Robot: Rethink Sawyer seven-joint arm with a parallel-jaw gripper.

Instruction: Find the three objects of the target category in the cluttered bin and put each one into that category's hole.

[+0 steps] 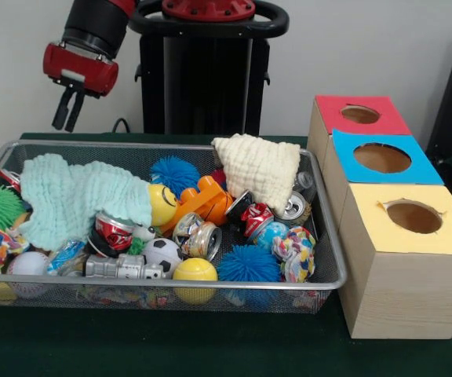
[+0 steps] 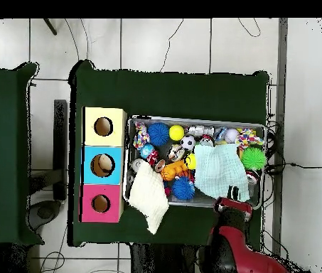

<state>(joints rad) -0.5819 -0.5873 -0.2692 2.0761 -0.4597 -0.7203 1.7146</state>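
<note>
Silver wire-mesh bin on the green table, packed with toys, seen first from the front. Over its left half, a pale mint cloth; at the back right, a cream cloth draped on the rim. Between them, a blue spiky ball and an orange plastic toy. Near the front, a small football, a yellow ball, a second blue spiky ball and several crushed cans. Just beside the bin on the right, three wooden boxes with round holes: red top, blue top, yellow top. Above the back left corner, clear of everything, the red gripper with fingers close together, probably closed and holding nothing.

From overhead, same bin in the middle of the table, boxes on its left side. Gripper at the lower edge of the bin, next to the mint cloth; fingers not clear from this side.
</note>
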